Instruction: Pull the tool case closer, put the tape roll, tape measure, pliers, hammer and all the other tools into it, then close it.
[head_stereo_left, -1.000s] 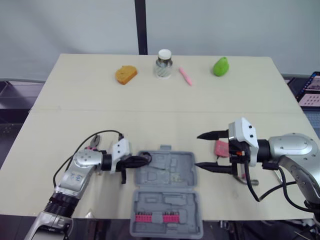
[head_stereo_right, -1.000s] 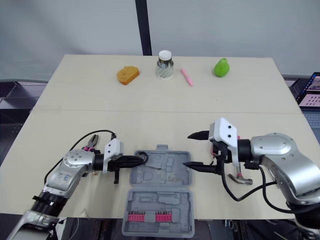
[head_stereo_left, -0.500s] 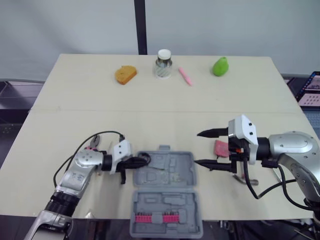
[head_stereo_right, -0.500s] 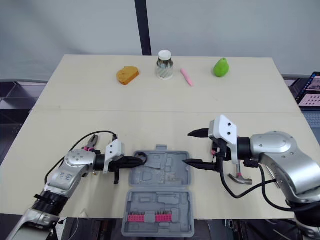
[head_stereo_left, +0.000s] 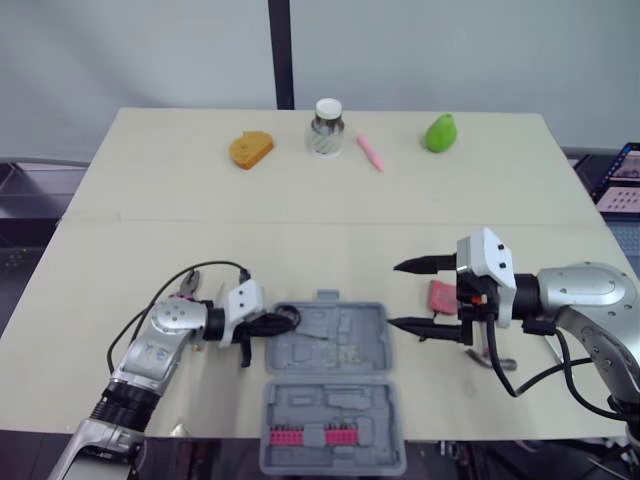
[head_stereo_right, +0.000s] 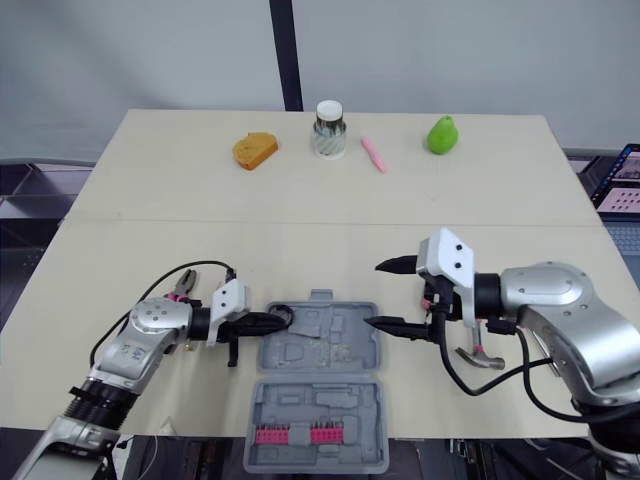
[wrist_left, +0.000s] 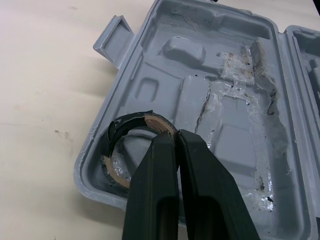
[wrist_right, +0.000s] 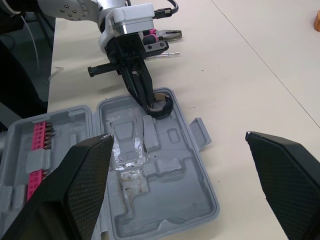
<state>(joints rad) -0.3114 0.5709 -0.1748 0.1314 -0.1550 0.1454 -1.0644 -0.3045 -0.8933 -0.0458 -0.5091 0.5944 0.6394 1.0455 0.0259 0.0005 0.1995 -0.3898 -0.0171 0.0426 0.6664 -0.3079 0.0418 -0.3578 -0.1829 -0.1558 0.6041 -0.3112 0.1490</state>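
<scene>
1. Tape roll (wrist_left: 140, 119): sits at the left end of the tool case (head_stereo_left: 340, 335), in the corner pocket of the case's far half. It lies nearly flat, its opening facing up. Its lower rim looks to be resting on the moulded floor, though I cannot be sure.
2. Left jaws: all but shut, pinching the roll's upper rim. They reach in over the case's left wall.
3. Relation that matters: the roll is already inside the case, directly at the left tips. My judgement is that the next move is a release, then a straight withdrawal leftward off the case.
4. Right jaws: spread wide and holding nothing. They hover just off the case's right edge with the tips aimed at the case.
5. Tape measure (head_stereo_left: 442, 295) and hammer (head_stereo_right: 478, 357): both lie right of the case on the surface, so the right arm is nearer. Pliers (head_stereo_right: 183, 283) lie left of the case, beside the left arm.
6. Case lies open flat.
</scene>
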